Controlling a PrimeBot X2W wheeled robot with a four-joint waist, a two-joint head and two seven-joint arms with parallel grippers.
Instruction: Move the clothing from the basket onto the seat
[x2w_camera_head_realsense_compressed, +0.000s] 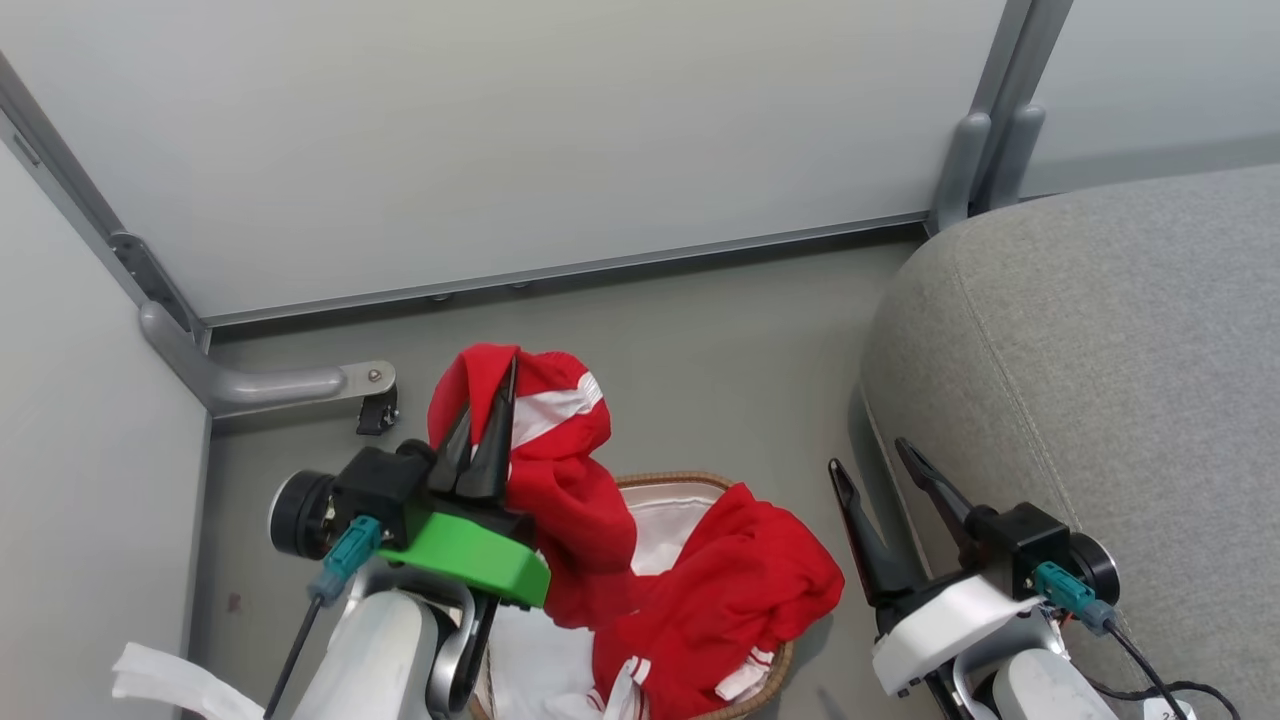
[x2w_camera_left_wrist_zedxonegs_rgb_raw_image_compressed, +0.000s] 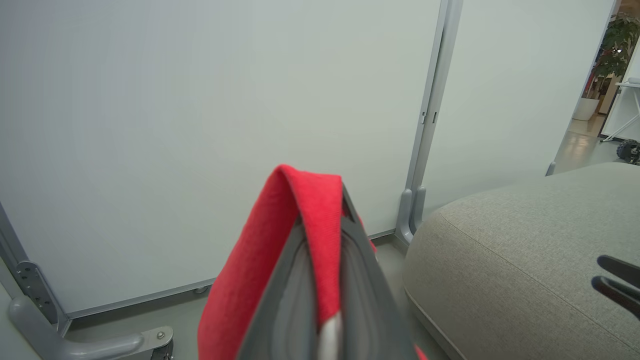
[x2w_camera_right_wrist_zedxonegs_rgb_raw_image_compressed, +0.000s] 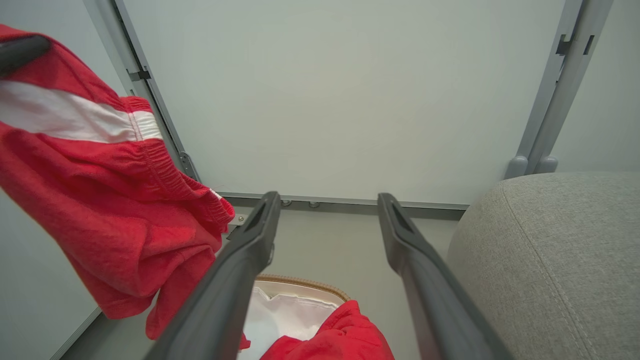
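One red garment (x2w_camera_head_realsense_compressed: 565, 480) hangs lifted above the basket (x2w_camera_head_realsense_compressed: 672, 481), pinched in my left gripper (x2w_camera_head_realsense_compressed: 491, 386), whose fingers are clamped tight on the fabric. The second garment (x2w_camera_head_realsense_compressed: 740, 590) lies heaped in the basket, draped over its right rim. My right gripper (x2w_camera_head_realsense_compressed: 867, 452) stands wide and empty just beside the seat (x2w_camera_head_realsense_compressed: 1100, 380), near the basket.

Garment A (x2w_camera_head_realsense_compressed: 560, 500): red w/ broad white stripe, hangs bunched in the air over basket's (x2w_camera_head_realsense_compressed: 670, 482) left side. Garment B (x2w_camera_head_realsense_compressed: 730, 590): red, white trim, crumpled in basket, spilling over right rim. Basket: woven brown rim, white liner, on floor. Seat (x2w_camera_head_realsense_compressed: 1100, 380): grey upholstery, rounded corner, just right of basket.
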